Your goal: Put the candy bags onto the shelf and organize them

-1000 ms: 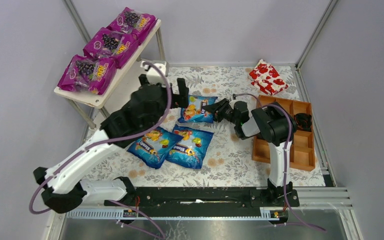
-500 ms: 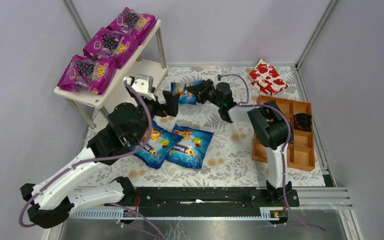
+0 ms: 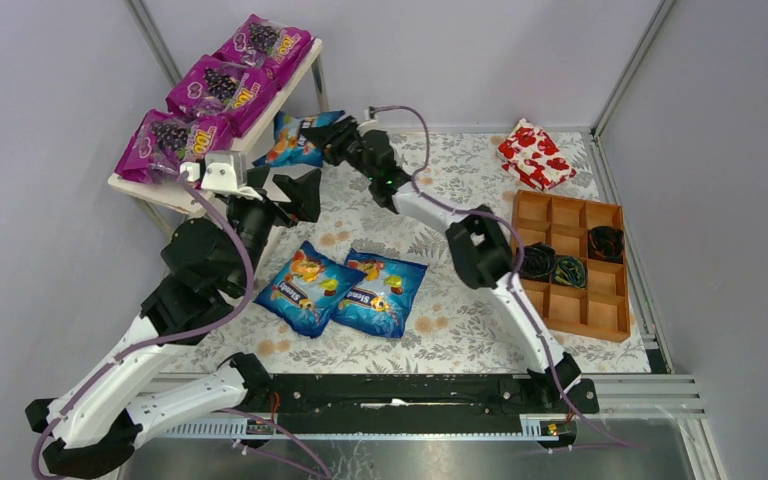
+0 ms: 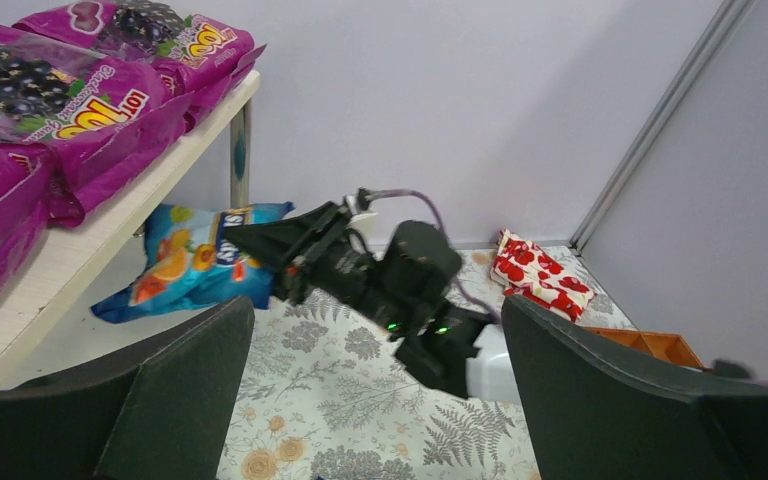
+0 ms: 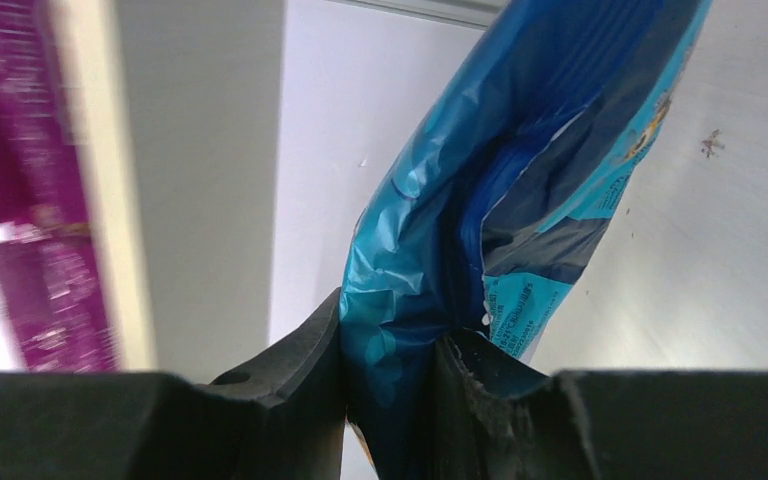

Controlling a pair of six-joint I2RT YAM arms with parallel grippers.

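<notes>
Three magenta candy bags (image 3: 210, 88) lie in a row on the top board of the shelf (image 3: 222, 185). My right gripper (image 3: 325, 137) is shut on the edge of a blue candy bag (image 3: 295, 138) and holds it at the shelf's right side, over the lower board; the left wrist view shows this bag (image 4: 195, 262) under the top board. In the right wrist view the bag (image 5: 500, 190) is pinched between the fingers. Two more blue bags (image 3: 345, 288) lie side by side on the floral mat. My left gripper (image 3: 285, 192) is open and empty beside the shelf's near corner.
A red-and-white patterned package (image 3: 534, 156) lies at the back right. A brown wooden compartment tray (image 3: 575, 265) with dark items in it sits at the right. Metal frame posts stand at the back corners. The floral mat (image 3: 460, 250) covers the table.
My right arm has stretched left and back, carrying the blue bag from the mat's middle to the shelf's lower level. My left arm has pulled back left toward the shelf's near corner.
</notes>
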